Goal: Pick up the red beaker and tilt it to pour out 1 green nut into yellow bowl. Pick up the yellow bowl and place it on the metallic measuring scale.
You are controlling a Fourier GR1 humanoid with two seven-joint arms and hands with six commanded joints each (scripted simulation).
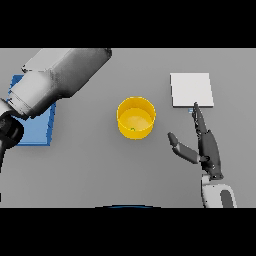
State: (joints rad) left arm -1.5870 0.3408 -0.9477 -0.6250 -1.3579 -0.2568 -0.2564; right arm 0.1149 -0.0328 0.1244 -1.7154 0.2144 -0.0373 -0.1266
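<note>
Head view: yellow bowl [136, 118] at tabletop [100, 170] centre, a green nut [132, 130] inside; metallic scale [192, 90] to its upper right; right robot hand [207, 147] right of bowl, fingers straight, apart from it; left robot hand unseen.

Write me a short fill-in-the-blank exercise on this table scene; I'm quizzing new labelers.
1. The yellow bowl holds one small ____ nut.
2. The right hand has its fingers ____.
3. The scale lies to the bowl's ____.
4. The tray under the left arm is ____.

Missing words: green; open; right; blue
</note>
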